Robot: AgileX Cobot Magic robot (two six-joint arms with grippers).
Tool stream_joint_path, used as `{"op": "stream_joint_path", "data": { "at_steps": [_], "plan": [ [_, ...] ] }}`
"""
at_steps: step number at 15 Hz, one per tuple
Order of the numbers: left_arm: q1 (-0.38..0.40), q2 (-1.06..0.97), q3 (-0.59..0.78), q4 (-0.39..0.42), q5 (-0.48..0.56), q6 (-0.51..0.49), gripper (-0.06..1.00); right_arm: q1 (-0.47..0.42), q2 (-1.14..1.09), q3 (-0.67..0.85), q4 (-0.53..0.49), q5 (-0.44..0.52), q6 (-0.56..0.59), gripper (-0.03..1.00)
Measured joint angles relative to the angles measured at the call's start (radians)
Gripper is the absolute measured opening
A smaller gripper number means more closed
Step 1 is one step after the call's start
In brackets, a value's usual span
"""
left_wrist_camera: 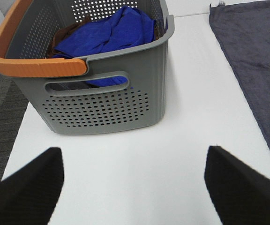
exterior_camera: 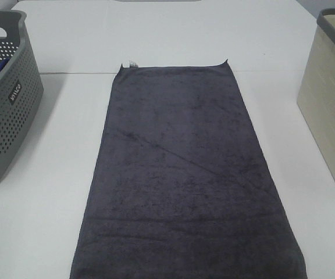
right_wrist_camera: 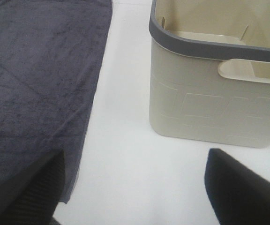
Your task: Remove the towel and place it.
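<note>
The towel (exterior_camera: 182, 174) is a long dark charcoal-grey terry cloth, spread flat down the middle of the white table, with a small white tag at its far left corner. Its edge shows in the left wrist view (left_wrist_camera: 257, 61) and in the right wrist view (right_wrist_camera: 36, 79). Neither arm appears in the high view. My left gripper (left_wrist_camera: 134, 187) stands open over bare table between the grey basket and the towel. My right gripper (right_wrist_camera: 135, 187) is open too, one finger (right_wrist_camera: 27, 192) over the towel's near edge, nothing between the jaws.
A grey perforated basket (exterior_camera: 7, 99) with an orange rim (left_wrist_camera: 36, 68) stands at the left and holds a blue cloth (left_wrist_camera: 107, 33). A beige basket (exterior_camera: 330, 99) with a grey rim (right_wrist_camera: 200, 42) stands at the right, its inside bare.
</note>
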Motion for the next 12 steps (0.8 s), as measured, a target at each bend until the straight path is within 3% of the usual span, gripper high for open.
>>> {"op": "stream_joint_path", "data": {
  "at_steps": [10, 12],
  "plan": [
    [0.000, 0.000, 0.002, -0.024, 0.000, -0.041, 0.77, 0.000, 0.000, 0.002, 0.000, -0.009, -0.007, 0.80],
    [0.036, 0.000, 0.002, -0.032, 0.000, -0.041, 0.77, 0.000, 0.000, 0.002, 0.000, -0.009, -0.007, 0.80]
  ]
}}
